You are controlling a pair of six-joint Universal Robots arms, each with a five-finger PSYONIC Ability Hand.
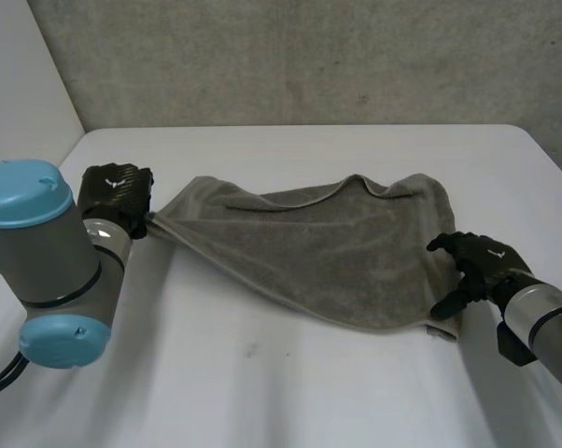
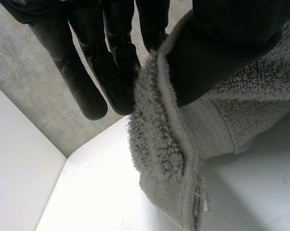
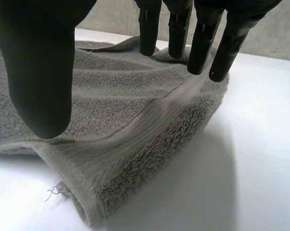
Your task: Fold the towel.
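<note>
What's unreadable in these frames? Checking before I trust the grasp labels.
Head view: the left hand covers the towel corner it pinches.
Head view: the right hand hides part of the towel's near edge.
Right wrist view: whether the right hand's straight fingertips touch the towel; too close to tell.
Left wrist view: the label at the hem, too small to read.
Head view: the top layer hides any layers beneath.

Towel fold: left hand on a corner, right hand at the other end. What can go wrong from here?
The right hand is open over the grey terry towel, not gripping; a lift now would likely raise one end alone and skew it.
The left hand pinches just the corner's hem; it may slip under tension.
The far edge is rumpled, so creases could get folded in.
</note>
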